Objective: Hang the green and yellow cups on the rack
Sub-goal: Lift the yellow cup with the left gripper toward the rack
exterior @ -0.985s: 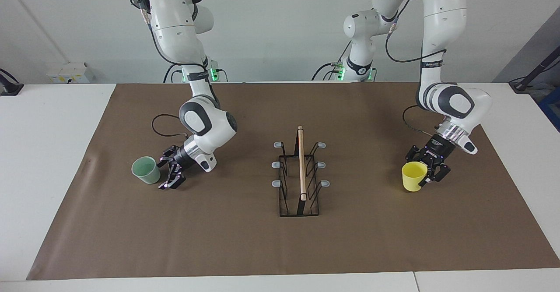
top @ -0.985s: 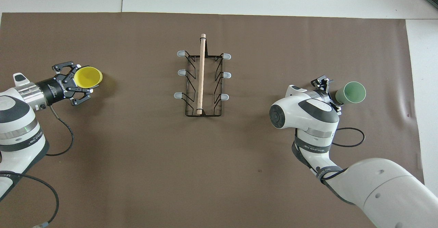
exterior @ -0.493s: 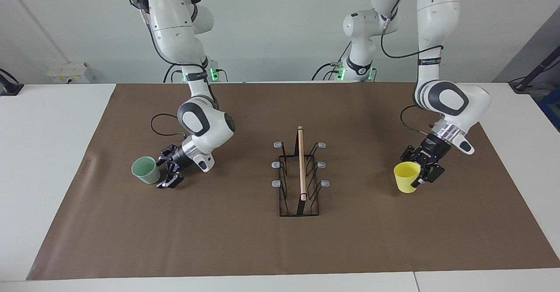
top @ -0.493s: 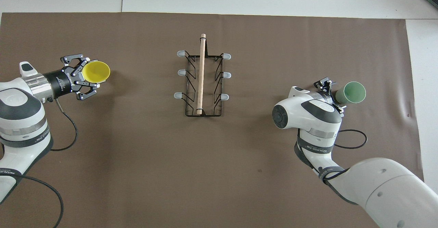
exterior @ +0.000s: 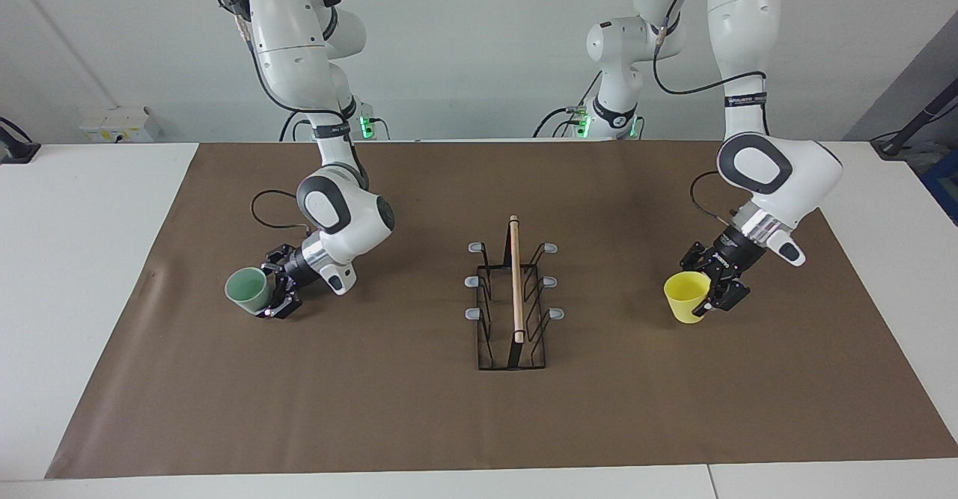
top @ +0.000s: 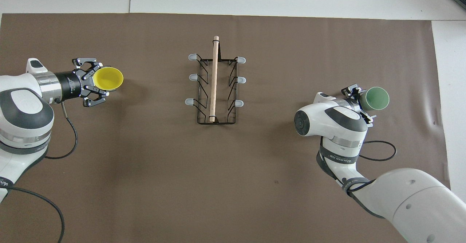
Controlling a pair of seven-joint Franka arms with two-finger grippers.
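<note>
Right now my left gripper (exterior: 704, 295) holds the yellow cup (exterior: 686, 297) up, and my right gripper (exterior: 274, 293), open around the green cup (exterior: 247, 289) well apart from the rack (exterior: 513, 297), might tip it.

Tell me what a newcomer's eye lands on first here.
The yellow cup, lifted off the mat in the left gripper at that arm's end. Next the green cup standing on the mat at the right arm's end, the right gripper around it. Between them stands the rack, every peg bare.
</note>
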